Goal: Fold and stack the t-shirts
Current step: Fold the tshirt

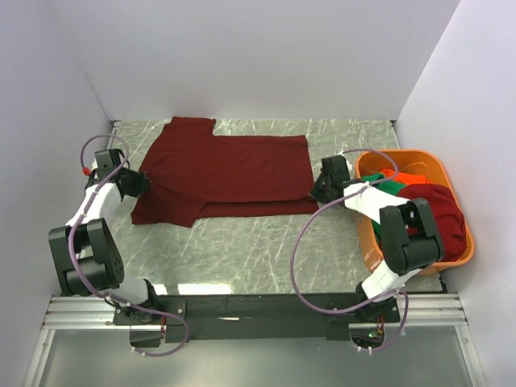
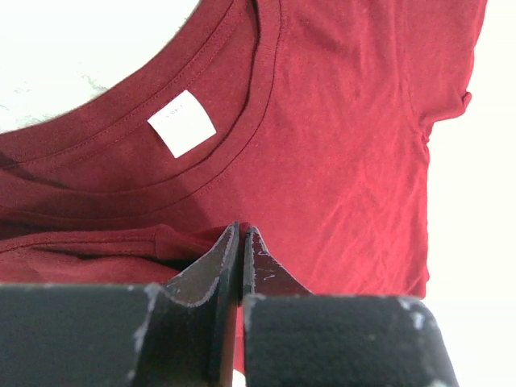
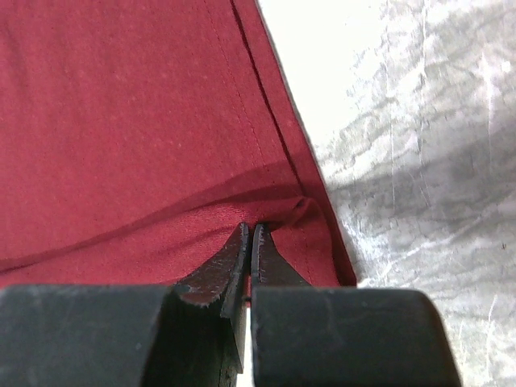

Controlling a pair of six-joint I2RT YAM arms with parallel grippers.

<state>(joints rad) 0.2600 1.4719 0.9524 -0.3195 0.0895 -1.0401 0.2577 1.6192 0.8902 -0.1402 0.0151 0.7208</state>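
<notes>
Item inspected: spread maroon t-shirt (image 1: 230, 173), dark red plain cloth, lying flat on the marble table (image 1: 242, 250) at its middle and far half. Its near edge is doubled over, and one sleeve juts toward the back wall. The left wrist view shows the ribbed collar and a white label (image 2: 182, 122) inside the neck.

Left gripper (image 1: 139, 184) sits at the shirt's left edge. Its fingers (image 2: 230, 254) are pressed together on a fold of the cloth near the collar. Right gripper (image 1: 316, 193) sits at the shirt's right edge, with its fingers (image 3: 226, 262) closed on a puckered corner of the hem.

Count: one t-shirt on the table. One orange plastic basket (image 1: 419, 155) stands at the right, holding one basket maroon t-shirt (image 1: 439, 214), one green t-shirt (image 1: 393, 185) and a strip of an orange-red t-shirt (image 1: 409, 179), all crumpled. Two grippers.
</notes>
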